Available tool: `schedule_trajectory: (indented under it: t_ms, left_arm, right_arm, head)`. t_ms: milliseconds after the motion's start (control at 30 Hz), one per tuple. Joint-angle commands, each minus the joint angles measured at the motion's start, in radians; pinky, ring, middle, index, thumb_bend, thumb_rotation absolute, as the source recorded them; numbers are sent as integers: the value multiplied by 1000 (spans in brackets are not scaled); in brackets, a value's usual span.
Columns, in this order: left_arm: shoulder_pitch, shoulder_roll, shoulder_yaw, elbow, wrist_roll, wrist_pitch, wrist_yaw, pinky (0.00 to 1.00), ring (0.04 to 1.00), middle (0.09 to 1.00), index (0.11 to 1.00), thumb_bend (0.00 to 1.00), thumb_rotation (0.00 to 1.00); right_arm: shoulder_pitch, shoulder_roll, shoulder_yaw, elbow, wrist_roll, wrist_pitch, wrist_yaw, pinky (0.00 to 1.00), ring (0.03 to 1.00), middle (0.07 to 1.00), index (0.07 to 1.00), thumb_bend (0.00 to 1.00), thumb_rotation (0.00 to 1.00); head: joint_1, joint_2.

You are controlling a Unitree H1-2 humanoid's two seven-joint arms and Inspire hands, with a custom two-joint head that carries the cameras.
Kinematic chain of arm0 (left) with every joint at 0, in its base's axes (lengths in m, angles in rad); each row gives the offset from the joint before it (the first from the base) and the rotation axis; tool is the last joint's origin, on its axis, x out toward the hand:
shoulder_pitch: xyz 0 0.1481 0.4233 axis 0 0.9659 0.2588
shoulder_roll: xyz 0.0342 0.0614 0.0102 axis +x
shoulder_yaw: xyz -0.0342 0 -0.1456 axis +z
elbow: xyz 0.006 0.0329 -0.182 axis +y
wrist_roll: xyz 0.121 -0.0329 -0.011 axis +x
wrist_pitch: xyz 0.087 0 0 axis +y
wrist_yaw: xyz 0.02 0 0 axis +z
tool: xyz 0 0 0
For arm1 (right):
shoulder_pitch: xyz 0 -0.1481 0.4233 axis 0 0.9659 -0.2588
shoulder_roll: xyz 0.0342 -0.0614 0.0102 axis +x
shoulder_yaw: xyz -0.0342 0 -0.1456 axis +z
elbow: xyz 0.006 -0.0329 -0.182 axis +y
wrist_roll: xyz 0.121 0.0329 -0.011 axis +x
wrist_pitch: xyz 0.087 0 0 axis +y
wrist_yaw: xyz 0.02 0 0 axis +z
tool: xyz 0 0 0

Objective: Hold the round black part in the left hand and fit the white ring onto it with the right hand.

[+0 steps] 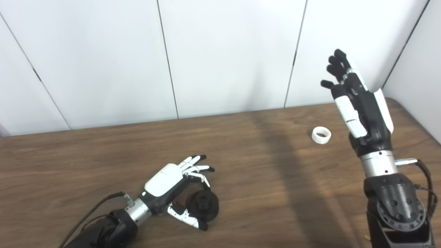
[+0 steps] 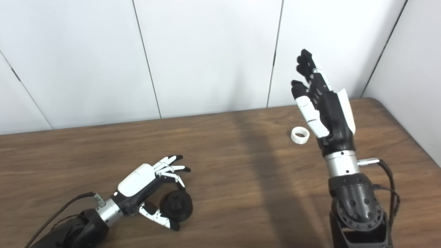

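Observation:
The round black part (image 1: 204,205) lies on the brown table (image 1: 262,179) near the front left. My left hand (image 1: 174,186) holds it, fingers spread and curved around it, thumb below it. The white ring (image 1: 321,135) lies flat on the table at the right, apart from both hands. My right hand (image 1: 358,106) is raised above the table just right of the ring, fingers pointing up and apart, with nothing in it.
White wall panels (image 1: 220,55) stand behind the table's far edge. The table's rounded right corner (image 1: 410,106) lies close behind the right hand. A cable (image 1: 425,179) loops off the right wrist.

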Motion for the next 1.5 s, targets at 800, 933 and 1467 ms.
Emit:
schedule_trajectory:
  t_ms: [800,933,1467]
  left_arm:
    - [12,54,-53,40,22,15,30,1000,1000,873,481,525,60]
    - [9,55,-57,36,19,15,22,1000,1000,879,481,525,61]
    - [7,70,-91,45,3,15,51,1000,1000,878,481,524,60]
  right_arm:
    - [-61,-345,2,247,-185,60,100,787,908,896,766,697,252]
    - [-82,-414,63,320,-259,57,130,871,940,898,733,786,250]
    - [-206,-461,214,543,-375,29,183,851,947,884,710,917,169]
  head:
    - [-117,-53]
    - [-125,-58]
    - [-164,-82]
